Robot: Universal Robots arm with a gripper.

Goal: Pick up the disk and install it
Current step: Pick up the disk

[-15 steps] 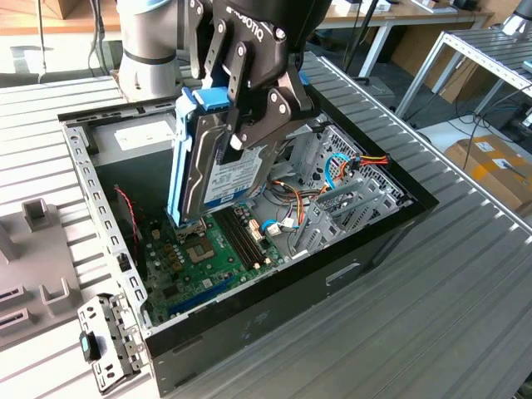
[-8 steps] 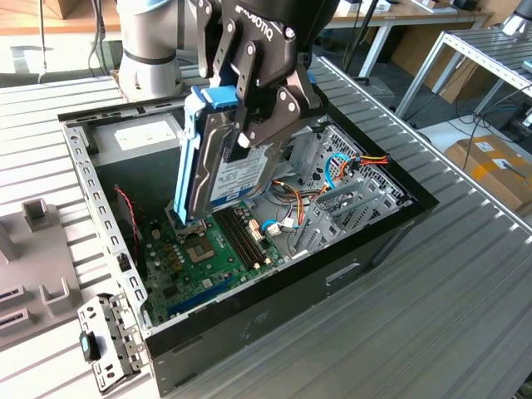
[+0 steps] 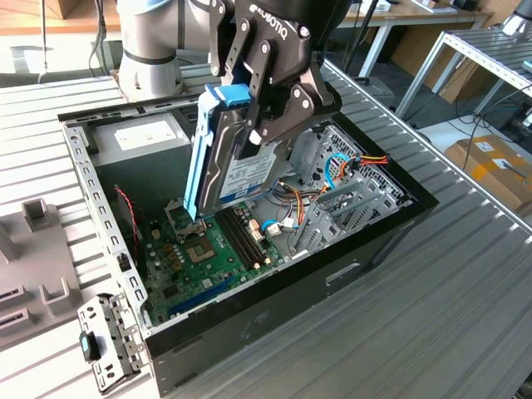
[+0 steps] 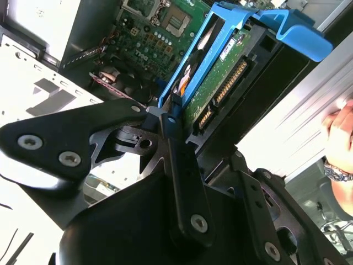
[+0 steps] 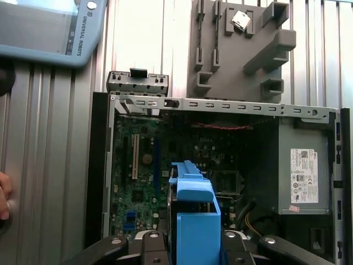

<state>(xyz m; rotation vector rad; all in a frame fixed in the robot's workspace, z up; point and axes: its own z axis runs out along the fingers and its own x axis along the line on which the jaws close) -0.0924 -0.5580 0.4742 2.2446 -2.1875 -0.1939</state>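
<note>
White lettering crosses the black body of the gripper in the exterior view; the disk carries a blue-and-white printed label. In the first wrist view, the teach pendant bears edge lettering and the power supply has a white sticker of fine print.

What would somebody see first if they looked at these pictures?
The black tool grips the disk with bright blue rails, on edge above the open computer case. Beneath it, the green circuit board lies on the case floor.
</note>
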